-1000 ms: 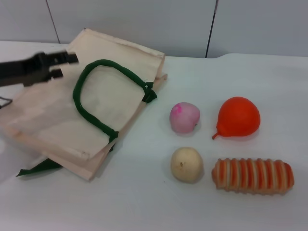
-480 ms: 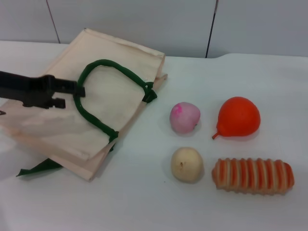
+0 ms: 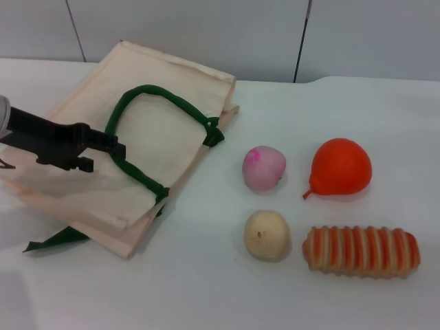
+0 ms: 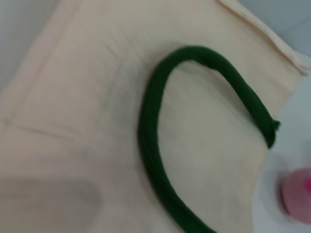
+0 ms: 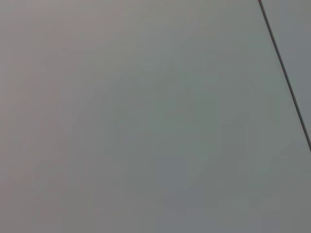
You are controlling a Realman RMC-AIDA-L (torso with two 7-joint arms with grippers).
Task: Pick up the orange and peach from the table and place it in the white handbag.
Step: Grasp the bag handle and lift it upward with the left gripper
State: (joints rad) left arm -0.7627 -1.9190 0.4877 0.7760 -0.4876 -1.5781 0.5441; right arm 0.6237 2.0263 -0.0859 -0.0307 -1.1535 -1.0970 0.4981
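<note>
Currently, the left claw [image 3: 103,150] hovers low over the white handbag [image 3: 75,172]; you cannot tell its opening.
Just ahead of the claw lies one green handle [image 3: 130,161]; soft cloth, so grip the strap. Well beyond it on the worktop [image 3: 206,289] sit one orange [image 3: 341,167] and one peach [image 3: 264,167], probably smooth and round; close across the widest part. Nearby: one beige fruit [image 3: 267,234], one striped loaf [image 3: 361,251].

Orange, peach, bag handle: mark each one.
orange [image 3: 342,167], head view, middle of its glossy body
peach [image 3: 264,168], head view, centre of its pink side
green handle [image 4: 150,145], left wrist view, strap's curved side
</note>
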